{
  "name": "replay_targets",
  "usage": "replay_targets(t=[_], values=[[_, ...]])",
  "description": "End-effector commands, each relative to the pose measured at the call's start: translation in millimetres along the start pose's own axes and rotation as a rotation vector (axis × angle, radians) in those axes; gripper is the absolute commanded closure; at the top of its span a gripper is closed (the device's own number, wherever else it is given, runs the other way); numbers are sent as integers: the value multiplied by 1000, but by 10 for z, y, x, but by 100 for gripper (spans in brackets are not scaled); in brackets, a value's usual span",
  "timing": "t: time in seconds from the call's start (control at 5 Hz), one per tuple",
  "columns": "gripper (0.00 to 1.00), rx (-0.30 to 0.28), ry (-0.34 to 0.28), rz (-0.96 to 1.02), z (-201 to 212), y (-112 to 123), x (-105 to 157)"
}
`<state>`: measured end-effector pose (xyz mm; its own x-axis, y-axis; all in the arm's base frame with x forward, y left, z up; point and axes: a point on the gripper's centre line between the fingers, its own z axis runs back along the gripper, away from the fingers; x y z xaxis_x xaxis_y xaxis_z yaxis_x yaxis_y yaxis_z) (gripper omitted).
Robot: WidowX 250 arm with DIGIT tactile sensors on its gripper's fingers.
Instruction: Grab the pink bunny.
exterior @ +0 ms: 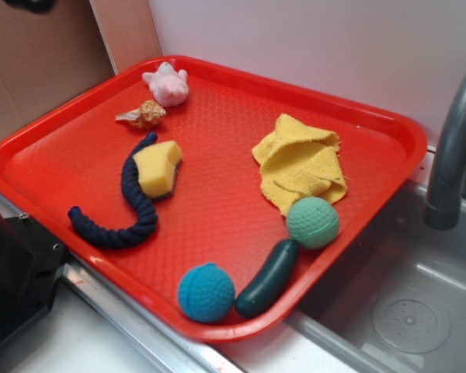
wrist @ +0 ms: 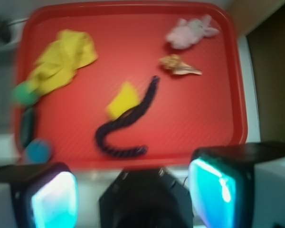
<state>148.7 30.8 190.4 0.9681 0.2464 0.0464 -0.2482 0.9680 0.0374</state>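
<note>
Bunny (exterior: 166,83) behind seashell (exterior: 144,115) on tray (exterior: 217,210)

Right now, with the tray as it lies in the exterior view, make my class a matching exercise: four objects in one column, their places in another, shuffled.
Objects:
1. pink bunny
2. yellow sponge
3. green ball
4. blue ball

Places:
A. against the yellow cloth
B. near edge of the red tray
C. far corner, beside the seashell
D. in the curve of the navy rope

Pairs: 1-C, 2-D, 3-A, 4-B

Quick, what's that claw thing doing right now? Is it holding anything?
Gripper: open, holding nothing; the pink bunny lies untouched at the tray's far corner.
</note>
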Motion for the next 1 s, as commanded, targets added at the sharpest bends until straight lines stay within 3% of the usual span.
replay_targets(t=[0.0,0.2,0.4,0.6,0.8], values=[[0,-33,-234,120,-480,139,895],[0,-104,-287,256,-733,168,1162],[0,-41,-244,368,-1064,213,1349],[0,-14,-225,467,-1307,205,1533],[0,26,-215,464,-1480,255,1698]])
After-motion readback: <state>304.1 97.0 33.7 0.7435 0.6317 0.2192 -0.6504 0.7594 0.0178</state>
